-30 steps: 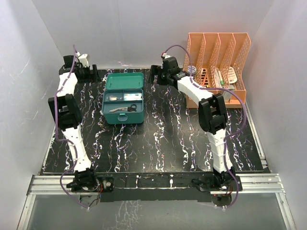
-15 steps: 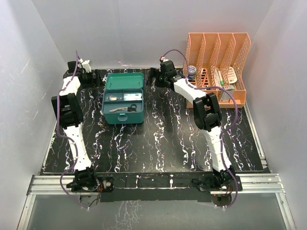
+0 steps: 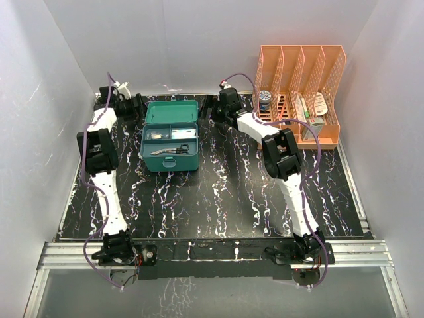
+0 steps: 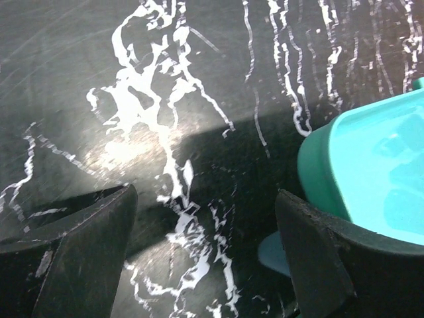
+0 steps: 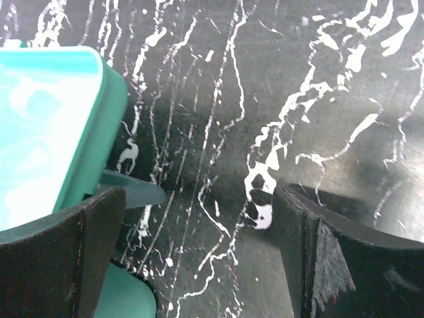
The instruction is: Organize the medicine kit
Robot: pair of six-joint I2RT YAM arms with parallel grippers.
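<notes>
Toward the upper left of the overhead frame, flanks the open lid [image 3: 172,110] of the medicine kit [image 3: 171,156] with left gripper [image 3: 140,106] and right gripper [image 3: 208,109], jaws apart, empty. Seems poised for closing; calls for tipping the lid forward evenly.

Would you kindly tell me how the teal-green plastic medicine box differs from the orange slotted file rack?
The teal-green plastic medicine box lies low with its lid open; the orange slotted file rack stands tall. The box sits left of centre; the rack is at the far right. Both hold items.
</notes>
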